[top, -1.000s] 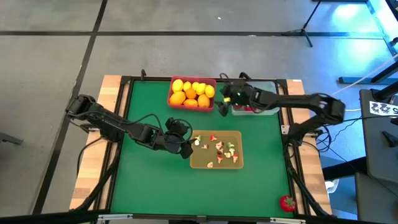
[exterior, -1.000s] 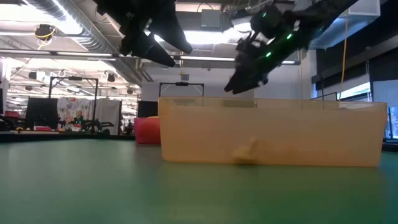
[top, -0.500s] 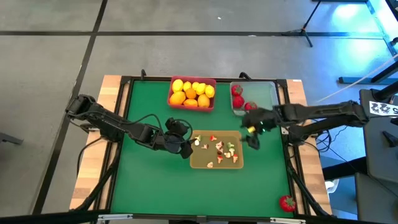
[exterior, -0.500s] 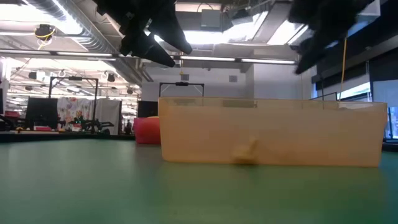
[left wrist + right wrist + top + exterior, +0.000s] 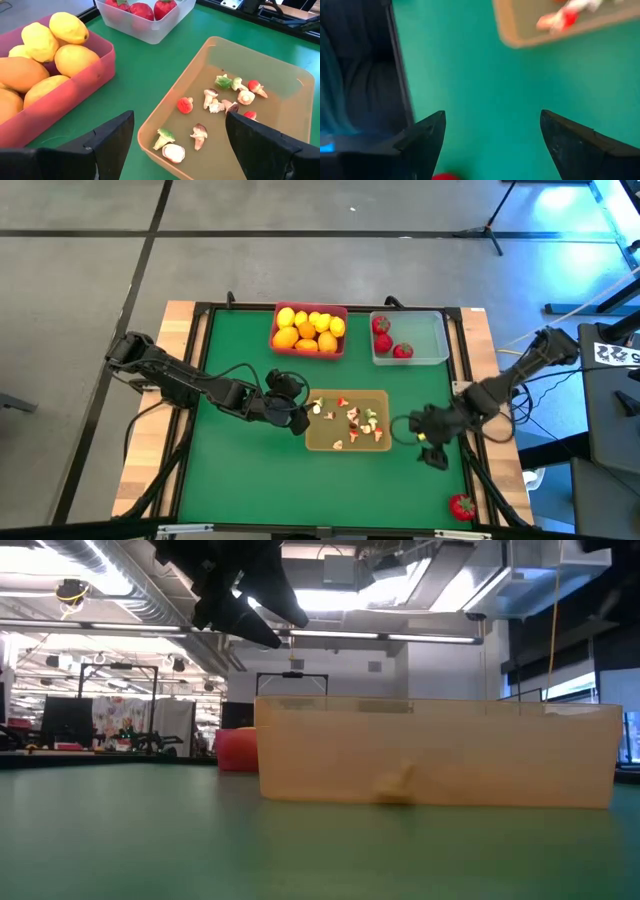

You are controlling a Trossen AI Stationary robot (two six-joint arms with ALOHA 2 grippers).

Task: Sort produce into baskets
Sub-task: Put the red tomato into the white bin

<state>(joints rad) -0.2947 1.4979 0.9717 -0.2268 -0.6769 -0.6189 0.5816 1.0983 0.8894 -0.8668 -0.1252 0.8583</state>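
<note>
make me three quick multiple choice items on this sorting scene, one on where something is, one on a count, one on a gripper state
1. Where is the stray red fruit?
A. in the pink-red tray
B. on the green mat, at its edge near the right arm
C. in the tan tray

2. How many red fruits lie in the clear tray?
A. three
B. none
C. six

3. How does the right gripper stand?
A. shut on a lemon
B. shut on a mushroom
C. open, holding nothing

Answers:
1 B, the high view shows it at the mat's lower right corner, by the black rail.
2 A, three red pieces sit along one side of that tray.
3 C, the right wrist view shows its fingers spread over bare green mat beside the tan tray.

The left gripper waits open at the tan tray's other end.
</note>
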